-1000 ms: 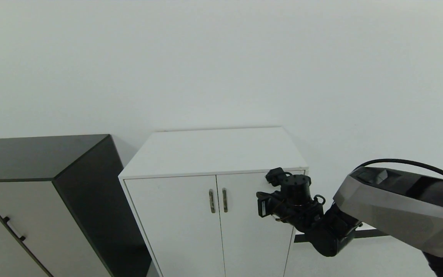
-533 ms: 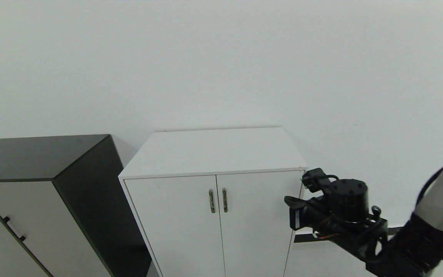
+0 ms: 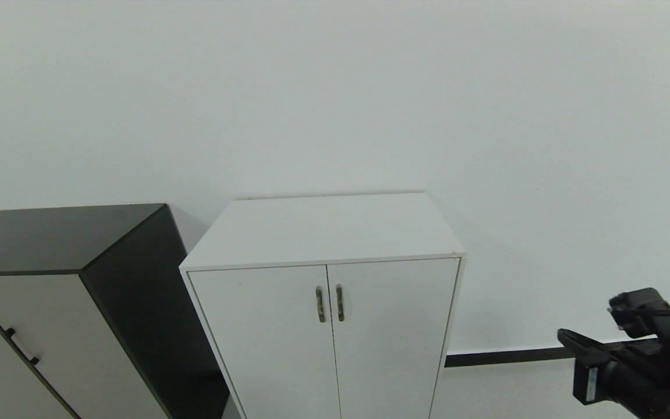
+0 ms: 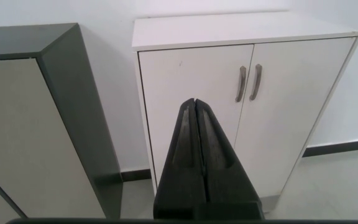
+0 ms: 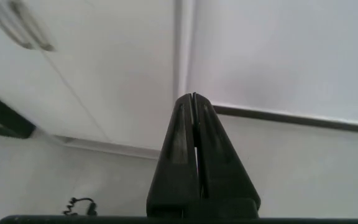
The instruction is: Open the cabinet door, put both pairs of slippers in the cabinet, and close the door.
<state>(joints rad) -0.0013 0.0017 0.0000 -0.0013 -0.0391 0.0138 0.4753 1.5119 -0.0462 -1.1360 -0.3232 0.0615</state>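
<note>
The white cabinet (image 3: 323, 233) stands against the wall with both doors closed, their two metal handles (image 3: 330, 303) side by side at the middle seam. My right gripper (image 3: 564, 336) is at the right, apart from the cabinet's right side, with its fingers shut on nothing (image 5: 193, 99). The right wrist view looks past the cabinet's door (image 5: 104, 62) and corner toward the wall. My left gripper (image 4: 195, 102) is shut and empty, held in front of the left door (image 4: 191, 68), some way off from it.
A dark cabinet (image 3: 67, 238) with a pale front and a black handle (image 3: 21, 346) stands close to the left of the white one. A black baseboard (image 3: 503, 356) runs along the wall at the right, with open floor in front of it.
My right arm has swung right and up, away from the front of the right door to the right. The cabinet doors stayed closed.
</note>
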